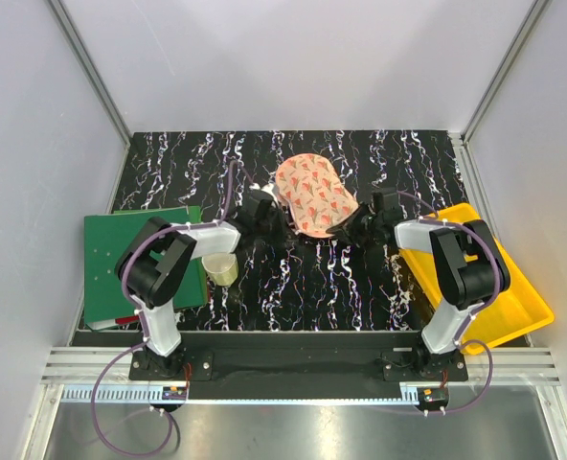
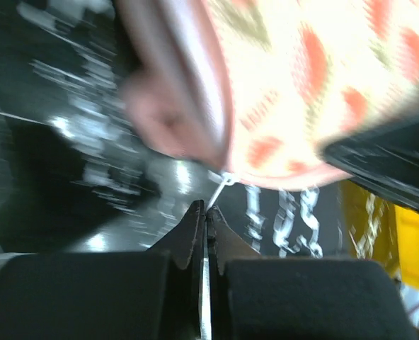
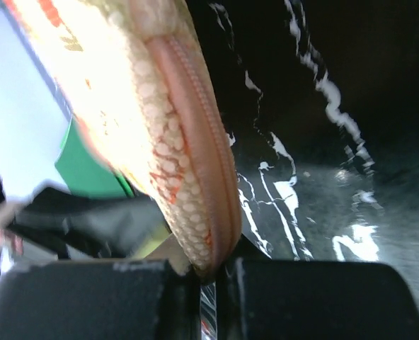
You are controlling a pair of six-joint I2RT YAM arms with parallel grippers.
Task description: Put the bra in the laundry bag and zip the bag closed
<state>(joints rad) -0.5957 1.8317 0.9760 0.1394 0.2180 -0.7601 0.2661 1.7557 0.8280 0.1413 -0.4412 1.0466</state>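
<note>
The laundry bag (image 1: 312, 196), peach-pink with red marks, lies mid-table between both arms. In the left wrist view the laundry bag (image 2: 301, 85) hangs blurred above my left gripper (image 2: 206, 209), which is shut on the thin metal zip pull (image 2: 220, 188) at the bag's rim. From above, the left gripper (image 1: 269, 213) is at the bag's left side and the right gripper (image 1: 355, 222) at its lower right. The right gripper (image 3: 213, 265) is shut on the edge of the laundry bag (image 3: 146, 106), pinching it at the zip rim (image 3: 202, 177). The bra shows in no view.
A yellow tray (image 1: 513, 297) lies at the right, under the right arm's elbow. A green board (image 1: 140, 264) lies at the left, with a small pale cup (image 1: 220, 268) beside it near the left arm. White walls enclose the dark marbled table (image 1: 293, 287).
</note>
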